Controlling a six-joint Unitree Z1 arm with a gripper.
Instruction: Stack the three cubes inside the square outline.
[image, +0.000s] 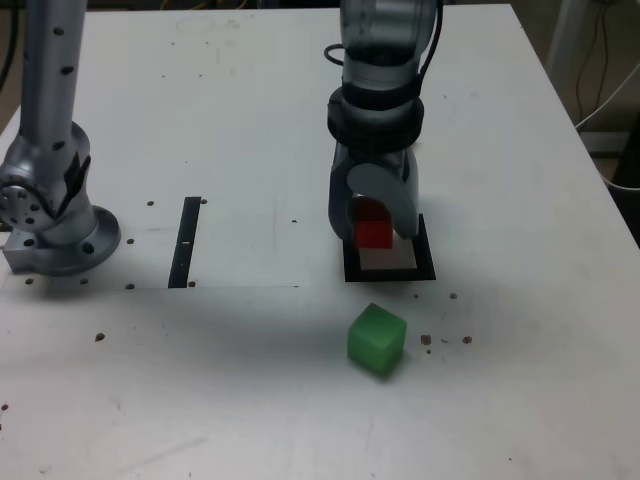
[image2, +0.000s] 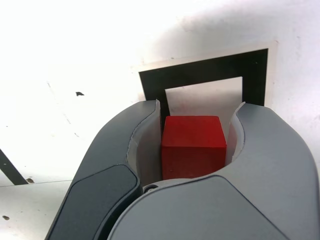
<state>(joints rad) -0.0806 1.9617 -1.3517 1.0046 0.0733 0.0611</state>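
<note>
A red cube (image: 375, 233) (image2: 192, 145) sits between the grey jaws of my gripper (image: 376, 226) (image2: 199, 111), which is shut on it. The cube is over the far part of the square outline (image: 391, 275) (image2: 200, 70), a black frame with a white centre. Whether the cube touches the surface I cannot tell. A slightly larger green cube (image: 376, 340) stands alone on the table, in front of the outline and apart from it. Only these two cubes show.
A narrow black strip (image: 187, 243) lies on the white table toward the exterior view's left. The arm's grey base (image: 52, 215) stands at the far left. Small dark specks (image: 445, 340) dot the surface near the green cube.
</note>
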